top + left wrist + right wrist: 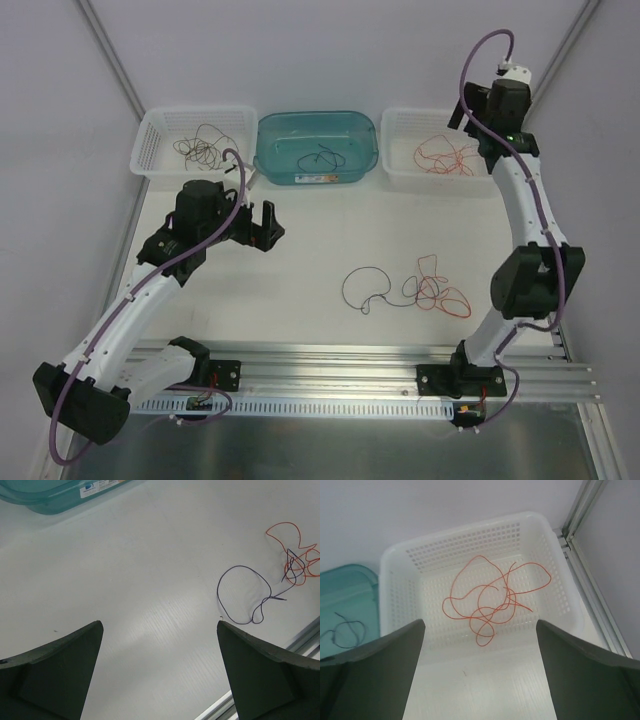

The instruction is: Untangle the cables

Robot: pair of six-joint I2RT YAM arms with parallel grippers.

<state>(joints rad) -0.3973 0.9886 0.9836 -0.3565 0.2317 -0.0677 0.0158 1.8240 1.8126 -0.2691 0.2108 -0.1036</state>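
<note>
Small tangle of hair-thin red and black cables [430, 292] sits on the white counter [300, 270] near the right arm's base. It looks featherlight and floppy, so I'd pinch the black loop [218, 591] on its free outer curve. Left pincer [160, 625] and right pincer [480, 622] both gape empty, with the right one over the white mesh basket [460, 547] that has a loose red cable [487, 611] in it.

Cables [405, 292] on table [300, 240], before bins [318, 116]

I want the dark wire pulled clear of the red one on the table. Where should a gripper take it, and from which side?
Probably the round loop of the dark wire, on the arc farthest from the red wire, from straight above: it lies flat on the table and that arc has no crossings.
</note>
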